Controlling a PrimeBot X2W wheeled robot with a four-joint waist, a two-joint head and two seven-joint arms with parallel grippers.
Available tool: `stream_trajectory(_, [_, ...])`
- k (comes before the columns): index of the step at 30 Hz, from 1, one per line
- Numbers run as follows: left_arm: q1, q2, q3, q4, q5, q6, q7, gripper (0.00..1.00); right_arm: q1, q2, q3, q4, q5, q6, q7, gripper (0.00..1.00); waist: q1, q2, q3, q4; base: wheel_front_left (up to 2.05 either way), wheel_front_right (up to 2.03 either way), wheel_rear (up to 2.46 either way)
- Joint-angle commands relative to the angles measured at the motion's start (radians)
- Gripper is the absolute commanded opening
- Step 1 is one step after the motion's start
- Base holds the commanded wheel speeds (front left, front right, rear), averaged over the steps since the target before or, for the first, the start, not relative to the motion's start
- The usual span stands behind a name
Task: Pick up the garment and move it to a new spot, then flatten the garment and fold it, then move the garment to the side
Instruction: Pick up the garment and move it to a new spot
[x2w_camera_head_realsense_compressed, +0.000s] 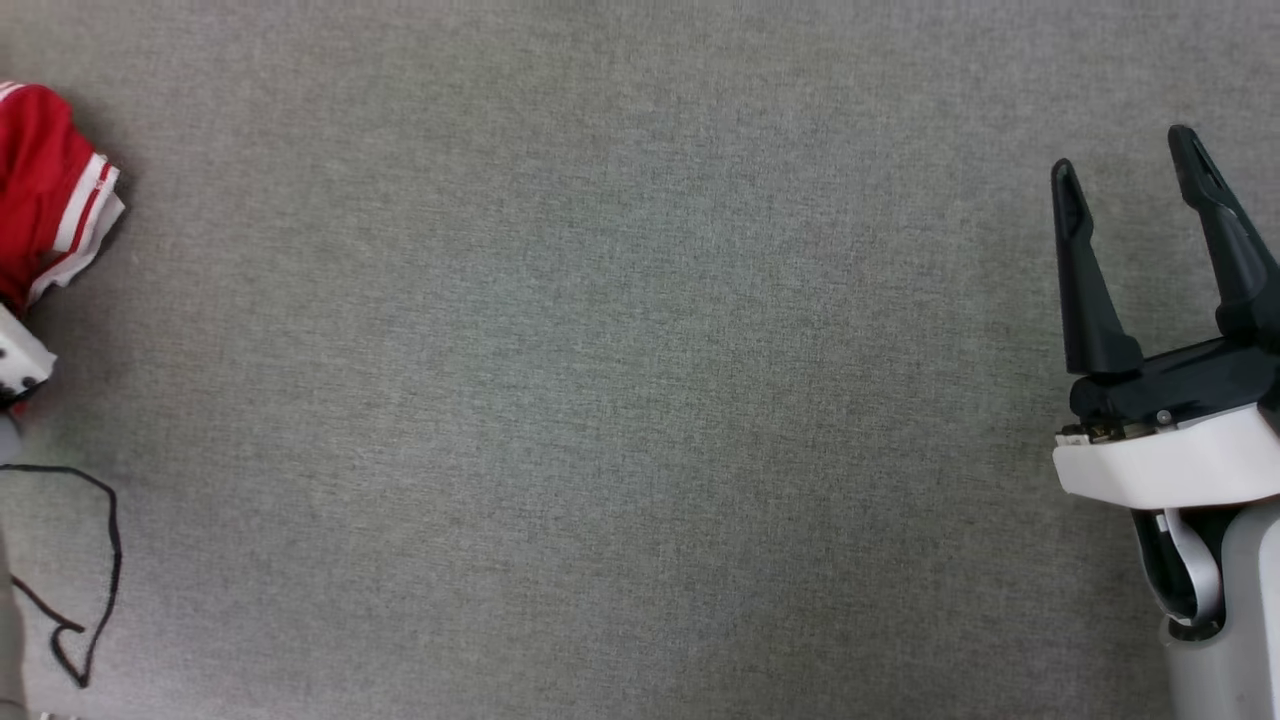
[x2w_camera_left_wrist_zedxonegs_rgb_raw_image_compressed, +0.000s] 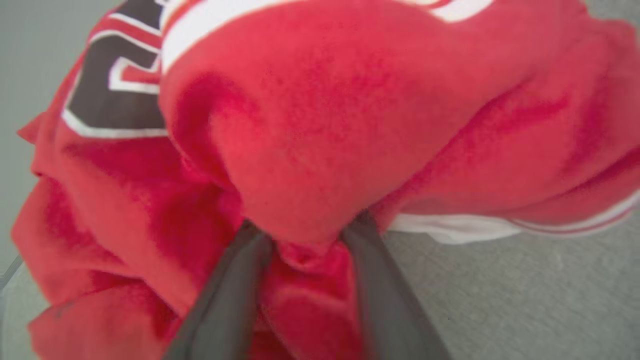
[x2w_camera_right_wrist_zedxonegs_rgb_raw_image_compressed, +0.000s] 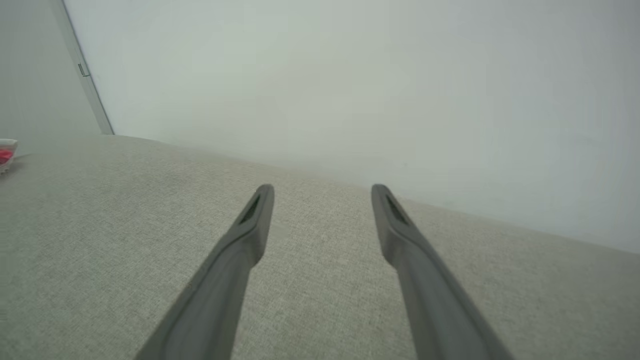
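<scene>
Left wrist view: left jaws straddle a garment (x2w_camera_left_wrist_zedxonegs_rgb_raw_image_compressed: 320, 125) fold, grip unclear. Head view: right jaws spread; cable (x2w_camera_head_realsense_compressed: 117, 555) nearby.

A grey, woven-fabric-covered table (x2w_camera_head_realsense_compressed: 600, 400) takes up most of the head view. At the far left edge lies a bunched red garment with white-and-red striped trim (x2w_camera_head_realsense_compressed: 40, 180), cut off by the frame. Just below it, a white hard-shelled piece of the robot's left arm (x2w_camera_head_realsense_compressed: 20, 362) pokes in, touching the cloth. A thin black cable (x2w_camera_head_realsense_compressed: 105, 560) loops on the table at the lower left. At the right, the right gripper (x2w_camera_head_realsense_compressed: 1122, 152) hovers on its white wrist, well apart from the garment, its long dark jaws spread wide and pointing up the view, with bare table showing between them.
</scene>
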Motion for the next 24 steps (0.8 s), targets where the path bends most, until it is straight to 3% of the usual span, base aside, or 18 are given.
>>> stream_trajectory(1, [0.026,-0.029,-0.017,-0.004,0.013,0.003,-0.030,0.00,-0.008,-0.003,-0.002,-0.003,-0.003,-0.001,-0.007,1.00,-0.0001,0.0000,-0.022,0.009,0.00,0.00,0.00])
stream_trajectory(8, [-0.021,-0.022,-0.027,-0.125,0.046,0.004,-0.241,0.00,0.027,0.023,-0.010,0.010,-0.002,-0.001,-0.012,1.00,-0.0001,0.0000,-0.123,0.022,0.00,0.00,0.00])
stream_trajectory(15, [0.000,-0.082,-0.053,-0.236,0.083,0.020,-0.491,0.00,0.089,0.059,-0.036,0.018,-0.007,-0.001,-0.012,1.00,-0.0001,0.0000,-0.242,0.018,0.00,0.00,0.00])
stream_trajectory(24, [0.113,-0.199,-0.157,-0.413,0.134,0.031,-0.585,0.00,0.158,0.091,-0.053,0.008,-0.014,-0.001,0.010,1.00,-0.0001,0.0000,-0.346,-0.047,0.00,0.00,0.00])
